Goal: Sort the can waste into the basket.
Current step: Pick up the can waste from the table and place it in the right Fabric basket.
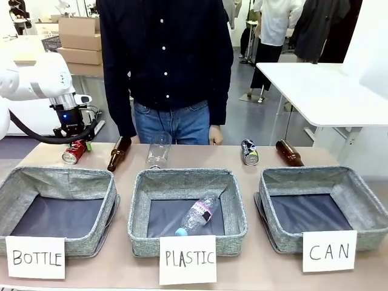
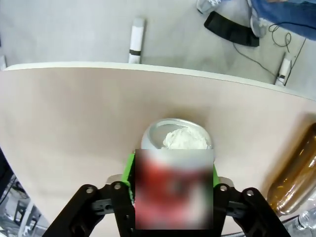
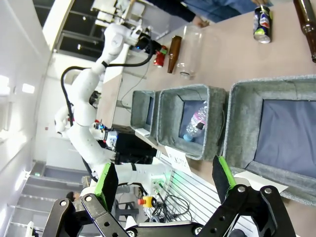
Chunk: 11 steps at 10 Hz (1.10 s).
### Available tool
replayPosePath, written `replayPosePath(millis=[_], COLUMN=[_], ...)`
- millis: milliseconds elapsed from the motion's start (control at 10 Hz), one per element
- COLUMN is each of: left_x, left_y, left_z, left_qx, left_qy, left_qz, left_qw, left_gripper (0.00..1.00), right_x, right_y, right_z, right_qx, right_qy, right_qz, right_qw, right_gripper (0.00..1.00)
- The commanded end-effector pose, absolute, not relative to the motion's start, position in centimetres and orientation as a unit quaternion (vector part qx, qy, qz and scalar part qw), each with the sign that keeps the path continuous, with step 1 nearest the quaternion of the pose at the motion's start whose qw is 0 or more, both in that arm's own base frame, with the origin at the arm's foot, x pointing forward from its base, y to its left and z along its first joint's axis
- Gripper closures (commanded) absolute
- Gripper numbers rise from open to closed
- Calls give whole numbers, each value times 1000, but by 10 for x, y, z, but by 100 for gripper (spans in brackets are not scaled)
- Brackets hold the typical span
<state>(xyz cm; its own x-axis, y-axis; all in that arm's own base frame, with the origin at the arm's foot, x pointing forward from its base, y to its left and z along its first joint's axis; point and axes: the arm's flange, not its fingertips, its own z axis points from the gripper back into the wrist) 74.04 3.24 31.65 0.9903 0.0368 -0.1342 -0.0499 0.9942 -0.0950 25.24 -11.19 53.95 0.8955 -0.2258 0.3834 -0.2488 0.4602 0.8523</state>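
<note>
A red can (image 1: 74, 153) lies on its side at the table's far left, silver top (image 2: 175, 138) facing toward the left wrist camera. My left gripper (image 1: 73, 143) (image 2: 173, 173) comes down over it, and its green pads (image 2: 129, 168) press on the can's two sides. A black can (image 1: 249, 151) (image 3: 262, 23) lies on the table at the far right of centre. The grey basket (image 1: 321, 173) (image 3: 232, 123) with the "CAN" card (image 1: 329, 250) stands at the front right, holding nothing. In the right wrist view my right gripper (image 3: 165, 173) is open above the table's right end.
Two brown bottles (image 1: 119, 153) (image 1: 289, 153) and a clear bottle (image 1: 158, 150) lie along the far edge. The "PLASTIC" bin (image 1: 182, 179) holds a plastic bottle (image 1: 197, 215). The "BOTTLE" bin (image 1: 60, 176) stands front left. A person (image 1: 163, 60) stands at the far side.
</note>
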Motion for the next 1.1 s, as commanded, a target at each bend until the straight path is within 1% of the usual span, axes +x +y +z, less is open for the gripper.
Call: replayPosePath(millis=[0,100,200,500,600,700,800,900,1000], left_x=[744,743,743,739,727,690,635,570,527], left_y=[33,32,32,31,32,32,35,31,19], left_z=[319,320,321,333,352,400,457,502,515], left_qx=[-50,-51,-53,-66,-90,-164,-223,-282,-295], left_qy=[65,61,57,43,35,-3,-71,-93,-75], left_qz=[12,11,9,15,5,-64,-142,-259,-346], left_qw=[997,997,997,997,995,984,962,919,887], left_gripper=[100,86,97,97,97,97,97,97,97], right_x=[255,255,255,255,255,255,255,255,255], right_y=[-111,-111,-111,-111,-111,-111,-111,-111,-111], right_z=[541,541,541,541,541,541,541,541,541], right_qx=[524,524,524,524,524,524,524,524,524], right_qy=[-240,-240,-240,-240,-240,-240,-240,-240,-240], right_qz=[17,17,17,17,17,17,17,17,17], right_qw=[817,817,817,817,817,817,817,817,817], right_gripper=[0,0,0,0,0,0,0,0,0])
